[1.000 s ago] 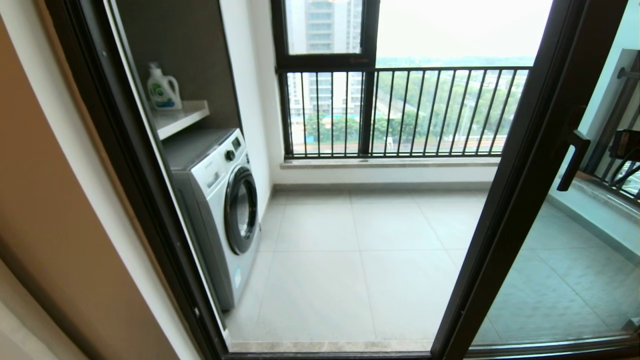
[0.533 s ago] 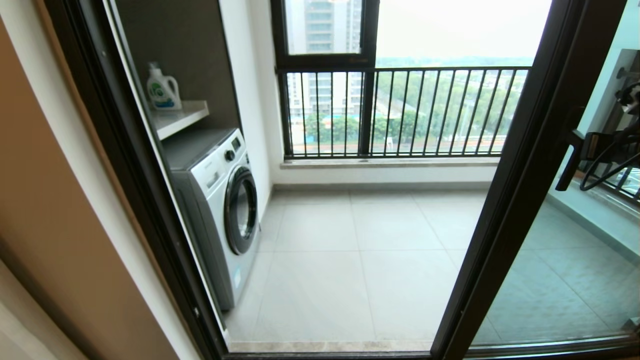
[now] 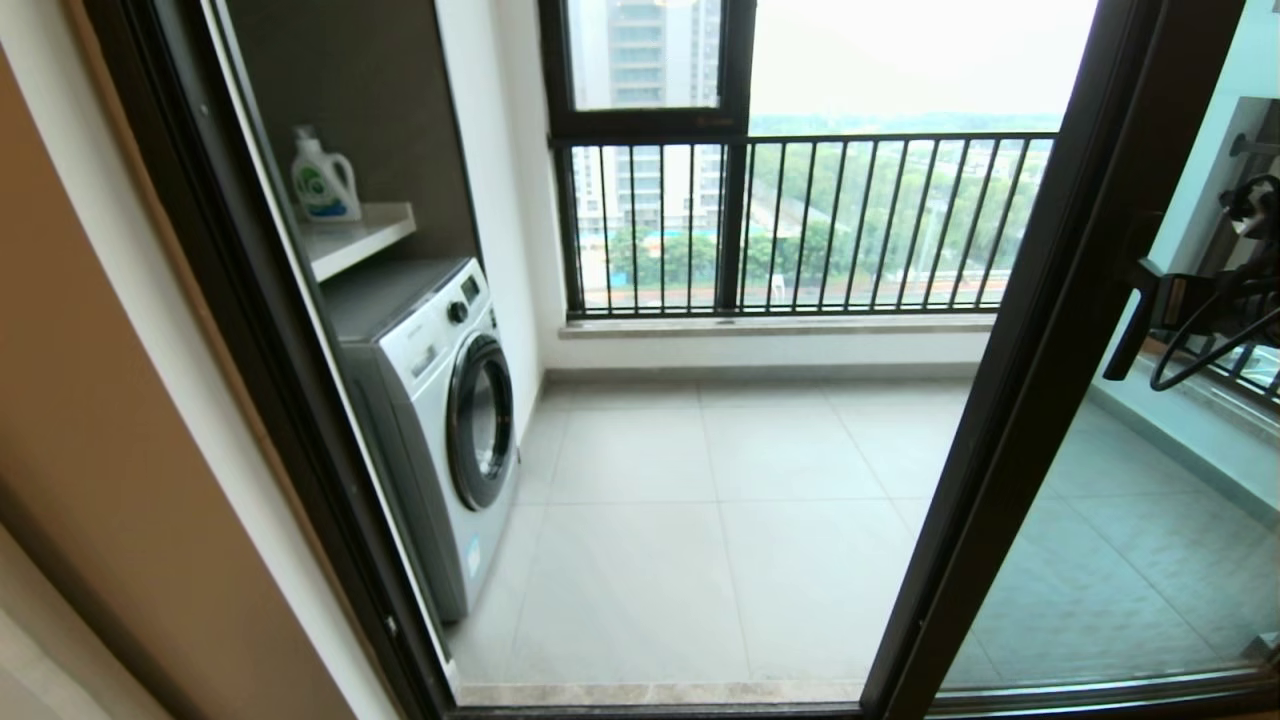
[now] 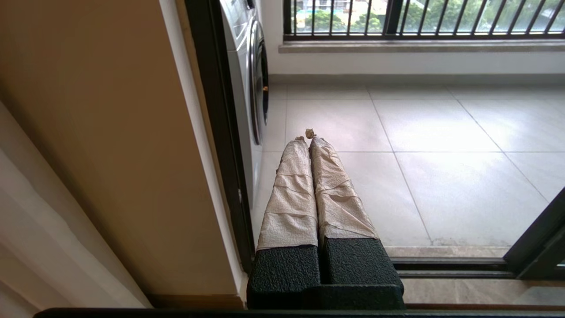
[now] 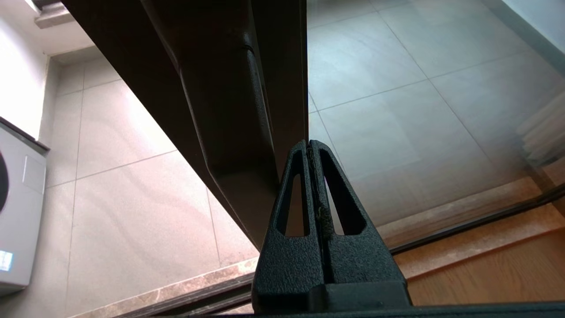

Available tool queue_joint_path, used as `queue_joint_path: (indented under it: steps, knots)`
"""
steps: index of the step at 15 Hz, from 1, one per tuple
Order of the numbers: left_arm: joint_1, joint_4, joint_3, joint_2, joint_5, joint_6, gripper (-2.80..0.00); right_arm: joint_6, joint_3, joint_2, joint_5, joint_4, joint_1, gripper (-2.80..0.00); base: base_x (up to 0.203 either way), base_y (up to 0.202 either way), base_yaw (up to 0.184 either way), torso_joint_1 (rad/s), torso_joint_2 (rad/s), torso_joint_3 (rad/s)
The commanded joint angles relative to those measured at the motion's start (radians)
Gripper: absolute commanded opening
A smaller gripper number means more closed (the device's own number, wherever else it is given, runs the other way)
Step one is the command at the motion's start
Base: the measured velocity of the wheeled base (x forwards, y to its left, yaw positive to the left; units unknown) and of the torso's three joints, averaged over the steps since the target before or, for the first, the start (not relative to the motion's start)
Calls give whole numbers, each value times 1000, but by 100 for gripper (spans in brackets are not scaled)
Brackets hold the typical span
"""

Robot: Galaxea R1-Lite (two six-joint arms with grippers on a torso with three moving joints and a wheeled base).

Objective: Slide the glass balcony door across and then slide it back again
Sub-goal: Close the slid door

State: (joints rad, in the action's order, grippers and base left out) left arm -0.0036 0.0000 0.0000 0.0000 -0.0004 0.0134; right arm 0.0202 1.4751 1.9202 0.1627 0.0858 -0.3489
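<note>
Brown-framed glass balcony door [image 3: 1050,330] stands partly open, black handle [image 3: 1130,320] upright.

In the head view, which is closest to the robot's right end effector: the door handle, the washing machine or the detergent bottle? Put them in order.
1. Black door handle: right beside the right end effector, on the right.
2. Washing machine: far across the doorway, on the left.
3. Detergent bottle: farthest, on the shelf above the washer.

- The right gripper [image 5: 310,143] is held raised at the robot's right side, its two black fingers [image 5: 293,194] pressed flat together.
- The left gripper [image 4: 307,138] is held low, pointed forward, its tape-wrapped fingers [image 4: 291,194] closed against each other.
</note>
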Motion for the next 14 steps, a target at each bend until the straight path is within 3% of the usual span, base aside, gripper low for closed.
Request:
queue_joint_path:
  steps: [1, 14]
  knots:
    - [1, 1, 0, 2, 0, 0, -280, 2, -19, -13, 8, 16, 17, -280, 0, 0, 0, 0, 0, 0]
    - [1, 0, 0, 2, 0, 0, -280, 3, -143, -88, 3, 75, 131, -280, 0, 0, 0, 0, 0, 0]
